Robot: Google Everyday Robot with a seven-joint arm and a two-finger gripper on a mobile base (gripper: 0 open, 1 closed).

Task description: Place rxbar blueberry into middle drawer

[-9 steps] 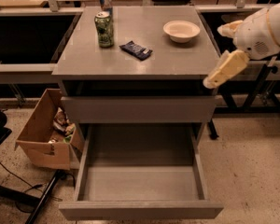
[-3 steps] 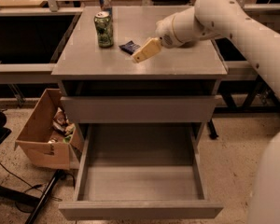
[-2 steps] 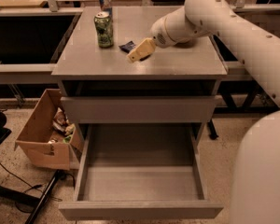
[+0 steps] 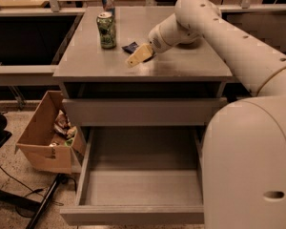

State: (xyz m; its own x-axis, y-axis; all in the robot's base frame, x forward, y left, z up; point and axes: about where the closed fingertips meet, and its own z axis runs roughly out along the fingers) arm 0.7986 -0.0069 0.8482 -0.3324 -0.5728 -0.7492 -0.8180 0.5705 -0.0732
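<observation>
Just right of the green can (image 4: 106, 30), the small, flat, dark blue rxbar blueberry (image 4: 129, 46) lies half hidden behind the gripper (image 4: 138, 56); whether it grips, I cannot tell.

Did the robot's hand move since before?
Yes. The gripper moved left, from off the right side of the cabinet top to near the green can, right at the rxbar blueberry.

**Bar mostly covered**

The gripper (image 4: 139, 56) sits over the rxbar blueberry (image 4: 129, 46) on the cabinet top (image 4: 186, 68); only a dark corner shows. The robot's white arm (image 4: 248, 156) hides the right end of the open drawer (image 4: 133, 214).
</observation>
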